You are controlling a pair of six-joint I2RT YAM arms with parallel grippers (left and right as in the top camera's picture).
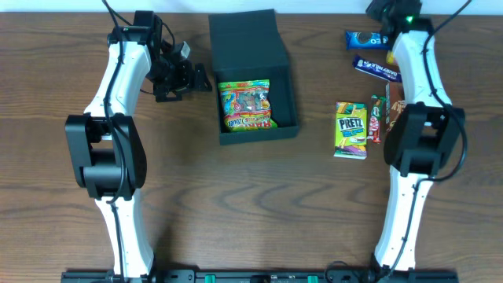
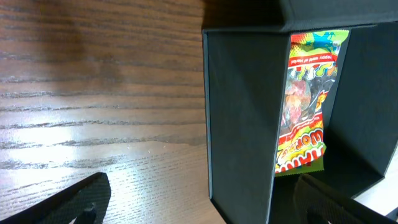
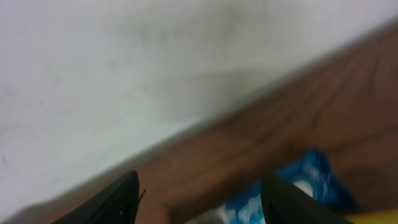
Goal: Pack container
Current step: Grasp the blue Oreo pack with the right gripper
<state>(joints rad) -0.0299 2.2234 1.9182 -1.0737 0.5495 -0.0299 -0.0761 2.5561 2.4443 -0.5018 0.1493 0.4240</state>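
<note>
The container (image 1: 287, 86) is a dark square box at the table's middle back, with its lid (image 1: 244, 35) open towards the far side. A colourful gummy packet (image 1: 245, 104) lies inside it. My left gripper (image 1: 200, 79) is open and empty at the box's left wall. In the left wrist view the left gripper (image 2: 205, 208) has one finger over the table and the other also outside the box, with the wall (image 2: 242, 118) and the gummy packet (image 2: 308, 99) beyond. My right gripper (image 1: 383, 27) is open and empty at the far right, above a blue Oreo packet (image 1: 363, 38). The right wrist view is blurred and shows the right gripper (image 3: 199, 208) over the blue packet (image 3: 311, 180).
To the right of the box lie a dark blue snack packet (image 1: 377, 69), a green Pretz box (image 1: 351, 129) and a red snack bar (image 1: 376, 118). An orange item (image 1: 396, 108) is partly hidden under the right arm. A pale wall (image 3: 124, 74) runs along the table's far edge.
</note>
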